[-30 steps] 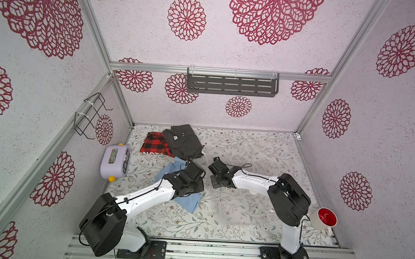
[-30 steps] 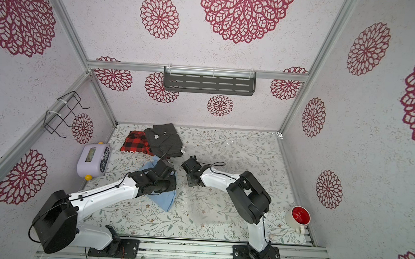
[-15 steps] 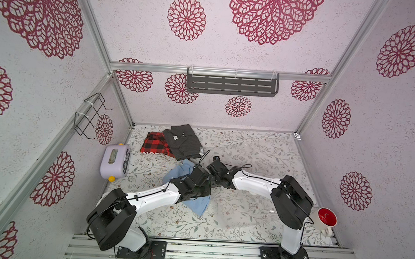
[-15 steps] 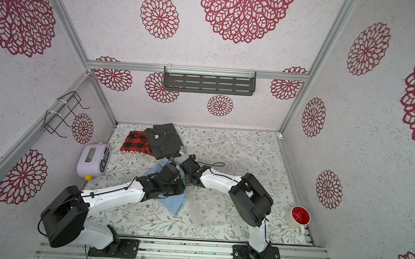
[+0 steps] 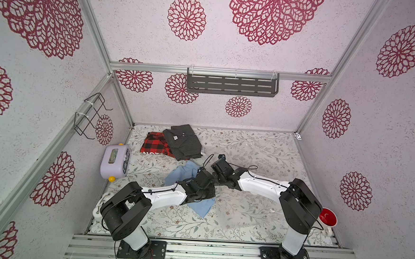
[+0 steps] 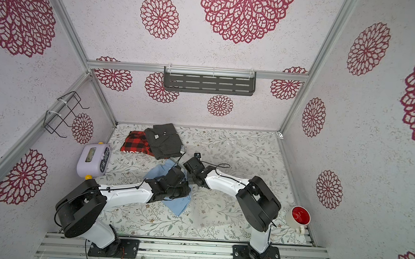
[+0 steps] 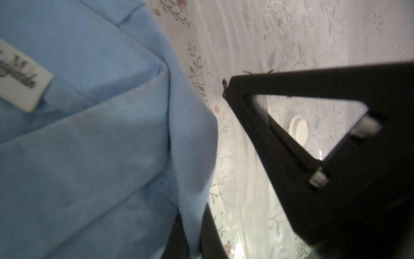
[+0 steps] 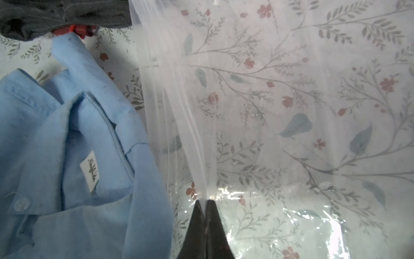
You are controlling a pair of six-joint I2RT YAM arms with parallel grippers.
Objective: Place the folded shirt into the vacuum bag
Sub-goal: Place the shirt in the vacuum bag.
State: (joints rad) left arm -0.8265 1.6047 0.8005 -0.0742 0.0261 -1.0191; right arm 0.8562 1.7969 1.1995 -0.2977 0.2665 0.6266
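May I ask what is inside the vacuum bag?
Through the clear vacuum bag only the floral table cover shows; the blue shirt lies beside it. The right arm covers part.

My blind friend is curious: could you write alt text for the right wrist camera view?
The shut right gripper pinches the gathered edge of the clear vacuum bag. A folded light blue shirt lies beside the bag.

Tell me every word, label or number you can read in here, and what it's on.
"I'M HERE": on the dark panel of the lavender gadget.
White label inside the blue shirt collar: a cursive brand name, too blurred to read surely.
Small white tag on the grey garment: too small to read.
The gadget's screen: nothing legible.
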